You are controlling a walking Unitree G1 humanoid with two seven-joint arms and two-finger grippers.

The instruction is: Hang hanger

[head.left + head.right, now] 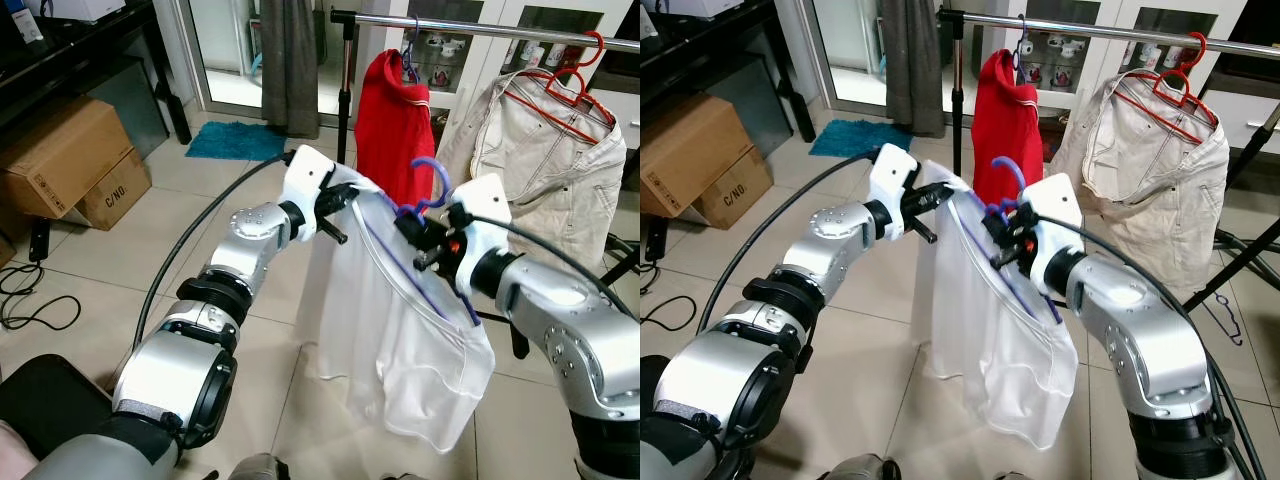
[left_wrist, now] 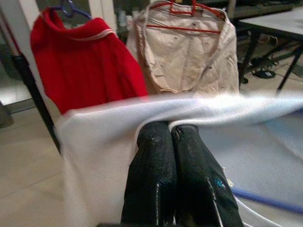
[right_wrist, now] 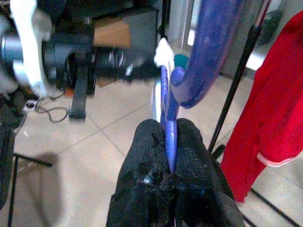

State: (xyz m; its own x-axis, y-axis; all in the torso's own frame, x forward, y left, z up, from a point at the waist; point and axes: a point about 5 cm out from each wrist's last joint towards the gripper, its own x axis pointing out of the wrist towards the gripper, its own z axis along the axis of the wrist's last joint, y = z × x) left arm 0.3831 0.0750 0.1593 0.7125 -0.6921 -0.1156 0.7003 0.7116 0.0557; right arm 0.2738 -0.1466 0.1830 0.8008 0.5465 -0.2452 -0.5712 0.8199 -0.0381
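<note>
My right gripper (image 1: 1002, 232) jaws are pinching the blue hanger (image 3: 169, 113) just below its hook; my left gripper (image 1: 345, 195) jaws are clamping together on the white garment (image 1: 400, 340) draping from it, in front of the clothes rail (image 1: 480, 27).

Blue hanger (image 1: 428, 190) inside white garment (image 1: 400, 330)

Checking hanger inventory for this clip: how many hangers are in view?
4: a blue hanger inside the white garment, clamped by the right gripper; a blue one holding the red garment on the rail; a red hanger carrying the beige garment; another hanger on the floor.
</note>
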